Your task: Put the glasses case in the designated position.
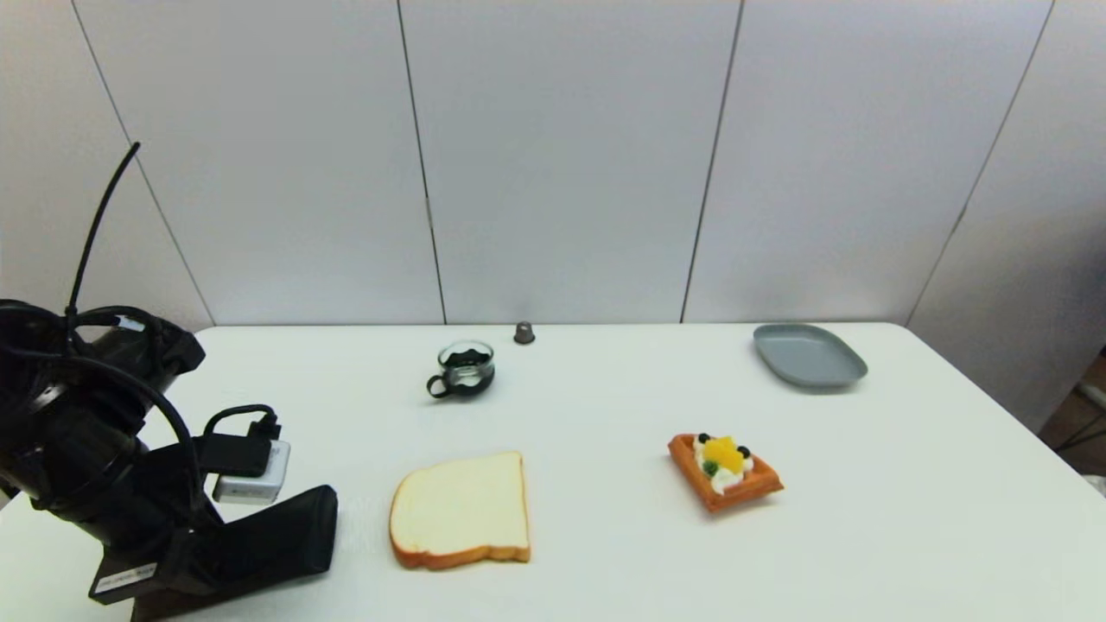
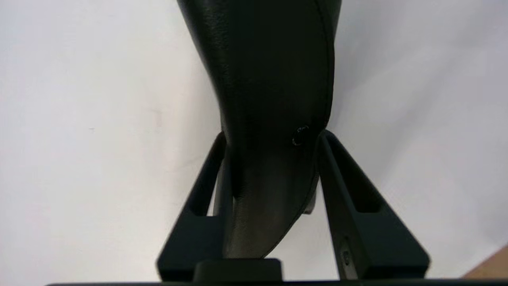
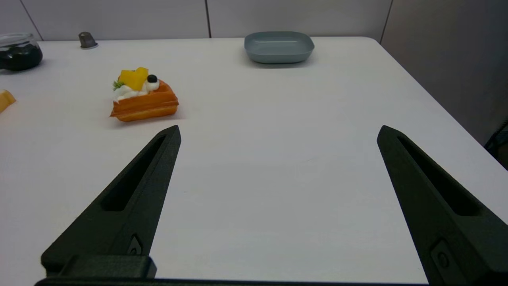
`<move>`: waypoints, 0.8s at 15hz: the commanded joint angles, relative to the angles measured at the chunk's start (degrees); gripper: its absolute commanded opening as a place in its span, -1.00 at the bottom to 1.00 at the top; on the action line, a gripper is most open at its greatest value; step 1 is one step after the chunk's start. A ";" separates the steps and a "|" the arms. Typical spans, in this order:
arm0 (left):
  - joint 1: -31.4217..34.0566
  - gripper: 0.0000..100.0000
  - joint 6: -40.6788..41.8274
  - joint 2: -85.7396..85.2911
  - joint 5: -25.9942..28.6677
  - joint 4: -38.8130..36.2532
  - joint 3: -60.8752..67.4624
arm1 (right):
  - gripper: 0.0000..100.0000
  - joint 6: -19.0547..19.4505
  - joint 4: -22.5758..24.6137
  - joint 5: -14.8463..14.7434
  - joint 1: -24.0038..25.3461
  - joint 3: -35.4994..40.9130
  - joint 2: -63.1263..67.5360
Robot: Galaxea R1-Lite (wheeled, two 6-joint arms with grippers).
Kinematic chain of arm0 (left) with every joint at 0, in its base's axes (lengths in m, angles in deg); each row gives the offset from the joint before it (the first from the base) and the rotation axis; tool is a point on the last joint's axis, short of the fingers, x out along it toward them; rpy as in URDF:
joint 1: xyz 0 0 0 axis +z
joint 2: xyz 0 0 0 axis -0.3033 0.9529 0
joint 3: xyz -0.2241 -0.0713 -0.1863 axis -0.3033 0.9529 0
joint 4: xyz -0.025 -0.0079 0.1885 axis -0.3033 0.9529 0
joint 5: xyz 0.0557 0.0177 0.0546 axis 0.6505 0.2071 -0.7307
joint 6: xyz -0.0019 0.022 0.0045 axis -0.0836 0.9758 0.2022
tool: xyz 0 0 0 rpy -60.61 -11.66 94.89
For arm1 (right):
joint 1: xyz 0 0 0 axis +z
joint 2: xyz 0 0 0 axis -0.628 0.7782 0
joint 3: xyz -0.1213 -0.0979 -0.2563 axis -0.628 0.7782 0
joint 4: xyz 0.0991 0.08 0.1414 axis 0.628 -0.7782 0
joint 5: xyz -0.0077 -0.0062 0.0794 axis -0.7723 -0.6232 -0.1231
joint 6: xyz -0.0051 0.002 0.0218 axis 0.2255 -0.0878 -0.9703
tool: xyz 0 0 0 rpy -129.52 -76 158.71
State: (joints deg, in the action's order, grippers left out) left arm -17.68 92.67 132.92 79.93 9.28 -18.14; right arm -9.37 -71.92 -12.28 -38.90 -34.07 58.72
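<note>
The glasses case (image 1: 276, 536) is pinched between the two fingers of the left gripper (image 2: 272, 137), which is seen low at the near left corner of the worktop (image 1: 605, 553). In the left wrist view the black fingers (image 2: 349, 198) are pressed against both sides of the case near its snap button (image 2: 299, 136), and the rest of the pouch reaches out beyond the fingertips over the white surface. In the head view the case is seen slanting away from the gripper toward the bread slice (image 1: 460, 510), its far end near the slice but apart from it; whether the case touches the worktop cannot be told. Farther off beyond the case are seen a glass cup (image 1: 464, 369) with dark contents and a small grey capsule (image 1: 524, 333). Well beyond the bread, away from the left gripper, a waffle piece (image 1: 724, 471) topped with fruit and cream and a grey plate (image 1: 808, 355) are found. The right gripper (image 3: 278, 133) is held with its fingers spread wide over bare worktop, with the waffle piece ahead of it to one side and the grey plate farther ahead near the wall.
</note>
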 commanded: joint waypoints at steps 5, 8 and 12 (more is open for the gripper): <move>0.02 -1.00 -1.83 -6.12 2.25 -0.95 0.16 | 1.00 -0.11 0.09 -0.02 0.00 0.00 0.06; 0.02 -1.00 -3.15 -7.88 2.34 -1.39 0.51 | 1.00 0.06 0.00 -0.02 0.00 0.00 0.06; -0.06 -1.00 -5.35 -11.39 2.34 -1.48 0.24 | 1.00 -0.11 0.00 -0.02 0.00 0.00 0.06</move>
State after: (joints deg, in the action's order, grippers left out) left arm -17.66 88.46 124.07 82.16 7.62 -17.70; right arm -9.39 -71.89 -12.28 -38.90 -34.07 58.72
